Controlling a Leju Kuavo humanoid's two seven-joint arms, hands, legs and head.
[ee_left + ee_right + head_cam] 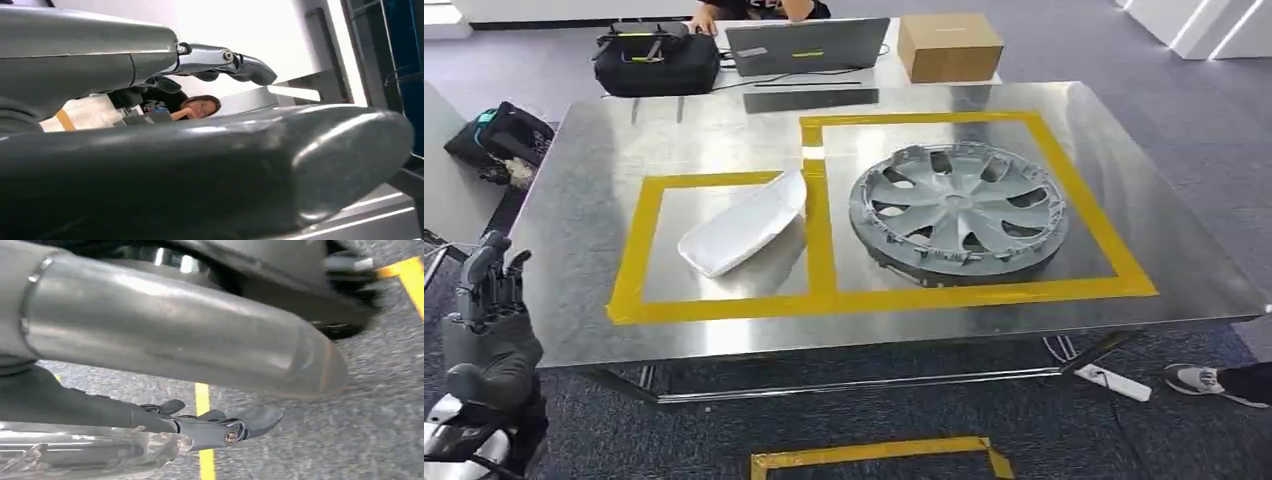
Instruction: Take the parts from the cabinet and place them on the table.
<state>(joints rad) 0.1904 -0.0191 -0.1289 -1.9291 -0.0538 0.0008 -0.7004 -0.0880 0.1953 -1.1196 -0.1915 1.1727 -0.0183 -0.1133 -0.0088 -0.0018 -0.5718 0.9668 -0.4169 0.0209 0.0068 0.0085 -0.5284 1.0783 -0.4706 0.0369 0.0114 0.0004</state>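
Left hand (486,300), fingers apart and empty, is raised beside the table (584,200); right hand (210,427) is seen empty above the floor. Hubcap (957,208) and white cover (744,225) lie in taped boxes; both judged light, rigid, best gripped at the rim.

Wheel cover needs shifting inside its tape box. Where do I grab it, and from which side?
Judging from the head view, grip the wheel cover's near rim, coming over the table's front edge. It lies flat, face down, so the raised rim and spoke openings offer finger holds. The left hand is raised at the table's left.
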